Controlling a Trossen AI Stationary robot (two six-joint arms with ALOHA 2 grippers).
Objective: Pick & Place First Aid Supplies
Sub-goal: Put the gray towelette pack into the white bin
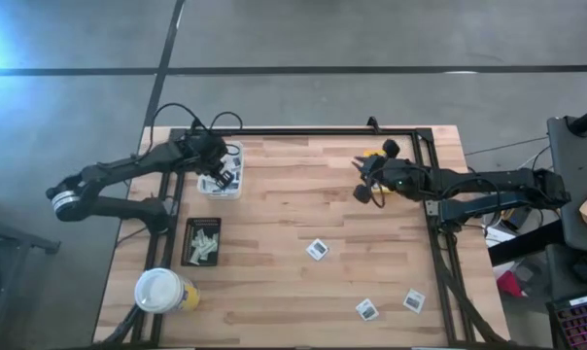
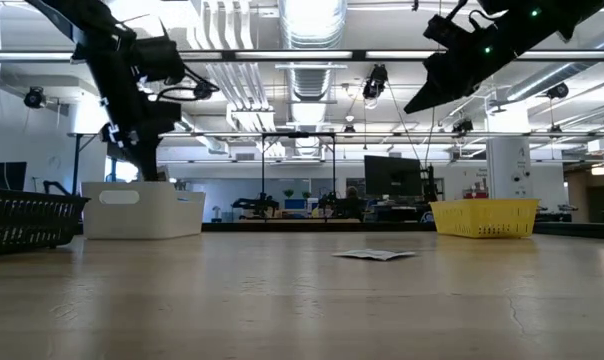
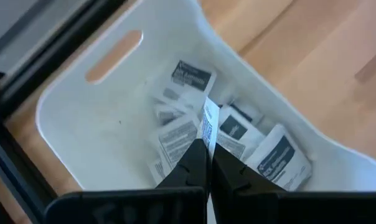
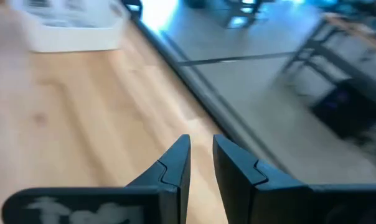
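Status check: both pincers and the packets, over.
Left pincer shut on packet above white tray. Right pincer barely open, empty, above table's far right. Three loose packets on table. Nothing blocking.

Site: lab/workshop hall | ceiling ducts running across upper centre | monitors sitting mid-frame behind wooden bench

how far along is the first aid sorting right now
Partly done. The white tray already holds several packets. The left gripper is shut on one packet above it. Three packets lie loose on the table. The right gripper hovers barely open, empty.
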